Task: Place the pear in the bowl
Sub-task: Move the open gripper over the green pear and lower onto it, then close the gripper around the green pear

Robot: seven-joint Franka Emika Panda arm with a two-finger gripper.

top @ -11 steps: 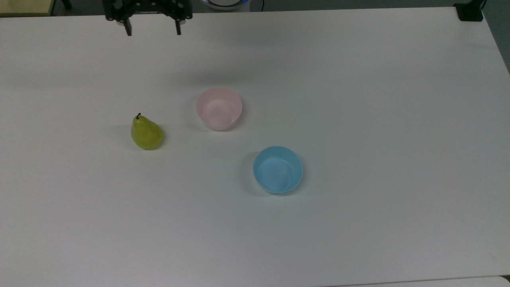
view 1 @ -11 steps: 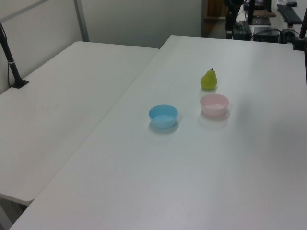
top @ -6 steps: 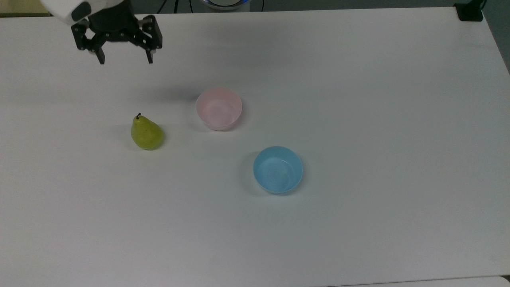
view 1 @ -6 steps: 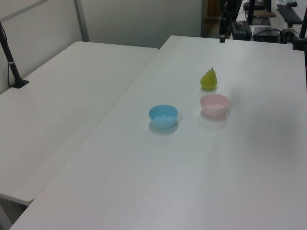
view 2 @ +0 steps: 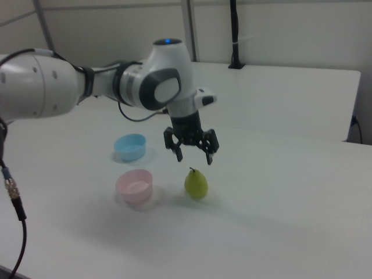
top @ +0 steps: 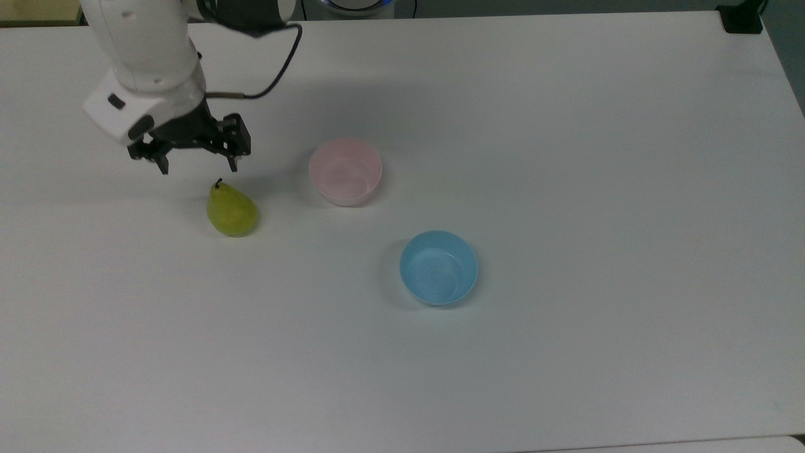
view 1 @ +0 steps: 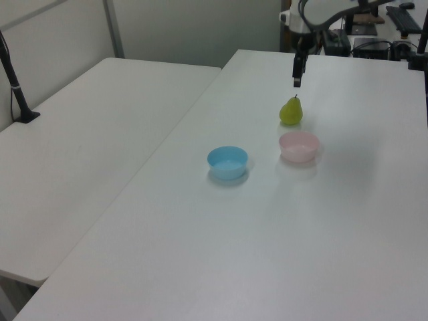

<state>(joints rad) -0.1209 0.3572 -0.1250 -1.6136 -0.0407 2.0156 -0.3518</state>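
1. The pear [top: 232, 211] is sitting upright on the white counter [top: 566, 157], stem up, nothing touching it. You can also spot it in the left view [view 1: 291, 112] and the right view [view 2: 196, 183].
2. The hand [top: 198, 168] hangs in the air above the pear, a bit off toward the top view's upper left. In the right view [view 2: 194, 158] it's just over the stem, with a clear gap between them.
3. Its two fingers are spread wide apart and there's nothing between them. Both point down at the counter.
4. The pink bowl [top: 345, 171] is near the pear, on the top view's right of it, not touching, and it's got nothing in it. In the right view [view 2: 134, 186] it's on the pear's left instead.
5. The blue bowl [top: 438, 267] is further off, toward the top view's lower right of the pink one, also with nothing in it.
6. In the left view the pink bowl [view 1: 298, 146] is in front of the pear and the blue bowl [view 1: 227, 162] is off to the left view's left.
7. The white arm [view 2: 70, 87] comes in from the right view's left.
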